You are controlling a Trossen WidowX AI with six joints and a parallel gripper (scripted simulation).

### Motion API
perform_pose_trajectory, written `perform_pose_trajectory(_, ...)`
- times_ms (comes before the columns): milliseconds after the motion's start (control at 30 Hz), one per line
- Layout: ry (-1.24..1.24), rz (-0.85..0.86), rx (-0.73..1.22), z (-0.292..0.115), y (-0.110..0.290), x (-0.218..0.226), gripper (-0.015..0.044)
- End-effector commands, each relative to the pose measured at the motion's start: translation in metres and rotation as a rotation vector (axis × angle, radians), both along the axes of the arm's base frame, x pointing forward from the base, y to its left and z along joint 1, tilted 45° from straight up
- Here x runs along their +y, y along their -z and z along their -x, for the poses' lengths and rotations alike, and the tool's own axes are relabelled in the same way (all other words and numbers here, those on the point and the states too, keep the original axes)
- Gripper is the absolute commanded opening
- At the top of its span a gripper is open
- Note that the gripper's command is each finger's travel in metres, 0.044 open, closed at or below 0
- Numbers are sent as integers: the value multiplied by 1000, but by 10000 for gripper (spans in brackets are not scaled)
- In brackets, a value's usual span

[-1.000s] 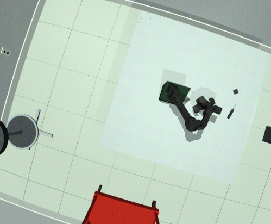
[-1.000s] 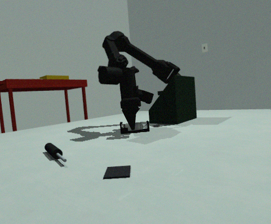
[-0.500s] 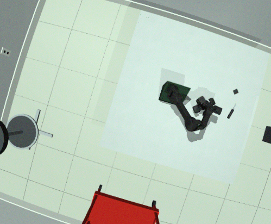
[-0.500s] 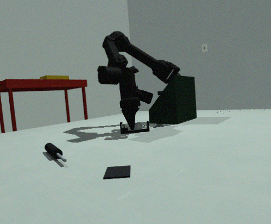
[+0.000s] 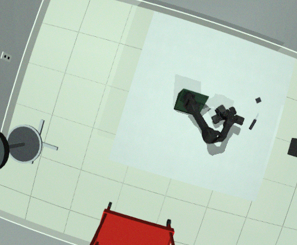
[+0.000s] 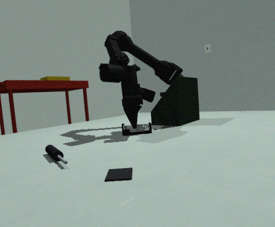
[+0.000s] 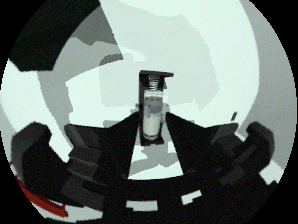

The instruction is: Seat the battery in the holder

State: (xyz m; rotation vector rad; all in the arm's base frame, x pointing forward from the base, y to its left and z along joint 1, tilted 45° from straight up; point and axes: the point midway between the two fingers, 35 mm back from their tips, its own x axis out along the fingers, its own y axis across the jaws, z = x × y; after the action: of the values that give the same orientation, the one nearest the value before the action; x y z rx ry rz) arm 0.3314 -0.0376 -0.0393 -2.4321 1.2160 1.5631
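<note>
The black battery holder [image 6: 127,131] [image 7: 156,74] stands on the pale table in front of the dark green box. The pale battery [image 7: 152,111] lies lengthwise in the holder, one end toward the spring [image 7: 154,84]. In the wrist view it looks straight. I cannot tell whether its near end sits under the lip. My gripper [image 6: 134,125] [image 7: 152,115] [image 5: 220,114] points straight down over the holder. Its fingers stand apart on either side of the battery, open and not clamping it. In the overhead view the arm hides the holder.
The dark green box [image 6: 177,102] [image 5: 180,104] holds the arm's base just behind the holder. A black cylinder with a white pin [image 6: 55,152] [image 5: 253,122] and a flat black square [image 6: 119,174] [image 5: 258,100] lie on the table. A red table [image 6: 38,84] [image 5: 134,227] stands off to the side.
</note>
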Motion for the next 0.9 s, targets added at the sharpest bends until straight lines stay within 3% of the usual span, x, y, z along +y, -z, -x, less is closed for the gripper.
perform_pose_trajectory(0,4,1,-12,-1,-5,3,188)
perform_pose_trajectory(33,4,1,-12,-1,-5,3,188)
perform_pose_trajectory(367,4,-3,-11,11,-55,55,440)
perform_pose_trajectory(867,4,-3,-11,14,-53,58,440)
